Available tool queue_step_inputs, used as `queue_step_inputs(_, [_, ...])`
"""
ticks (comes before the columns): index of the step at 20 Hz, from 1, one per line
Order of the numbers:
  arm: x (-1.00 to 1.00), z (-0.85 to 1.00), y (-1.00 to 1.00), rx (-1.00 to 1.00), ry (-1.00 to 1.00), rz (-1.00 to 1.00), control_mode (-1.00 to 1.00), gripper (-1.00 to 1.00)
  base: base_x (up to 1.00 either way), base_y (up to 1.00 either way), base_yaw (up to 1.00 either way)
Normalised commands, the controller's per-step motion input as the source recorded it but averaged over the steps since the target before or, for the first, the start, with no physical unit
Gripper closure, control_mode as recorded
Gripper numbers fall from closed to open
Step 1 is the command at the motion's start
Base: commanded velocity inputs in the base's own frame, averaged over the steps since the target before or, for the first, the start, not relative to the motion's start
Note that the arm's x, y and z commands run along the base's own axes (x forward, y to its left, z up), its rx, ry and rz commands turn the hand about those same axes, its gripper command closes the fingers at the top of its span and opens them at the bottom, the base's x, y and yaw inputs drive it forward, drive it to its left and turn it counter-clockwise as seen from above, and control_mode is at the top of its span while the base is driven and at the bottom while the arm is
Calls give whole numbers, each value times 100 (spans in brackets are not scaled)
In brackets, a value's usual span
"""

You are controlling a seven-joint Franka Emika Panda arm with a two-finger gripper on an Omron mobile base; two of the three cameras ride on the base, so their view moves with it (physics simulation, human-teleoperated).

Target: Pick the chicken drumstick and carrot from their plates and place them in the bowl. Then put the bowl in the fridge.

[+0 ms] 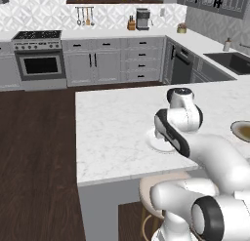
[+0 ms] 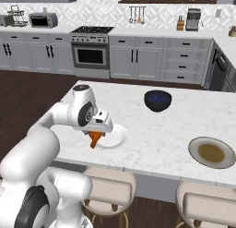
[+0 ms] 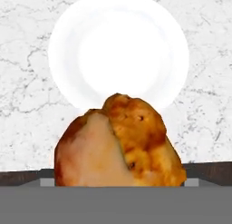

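Drumstick (image 3: 118, 143) in hand (image 2: 94, 138) (above white plate (image 2: 115, 135))

Arm reaching forward, gripper (image 2: 94, 138) pointing down with jaws closed around the drumstick.

From its base at the near side of the worktop (image 2: 156, 130), the white arm bends at a dark-banded elbow and stretches out low over the marble, the wrist turned so the hand faces straight down. The gripper hangs just above the near edge, its jaws closed around the chicken drumstick (image 2: 95, 139), which sits between the fingers and fills the lower half of the hand view.
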Motion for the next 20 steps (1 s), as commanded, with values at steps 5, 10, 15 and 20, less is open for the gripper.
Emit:
queue_step_inputs(5, [-42,94,15,0,4,5,-100,100,0,0,0])
queue_step_inputs(10, [-46,27,2,-1,1,0,100,100,-39,-4,0])
queue_step_inputs(15, [0,0,0,0,0,0,100,100,-78,-84,0])
queue_step_inputs(20, [0,0,0,0,0,0,100,100,-21,-100,0])
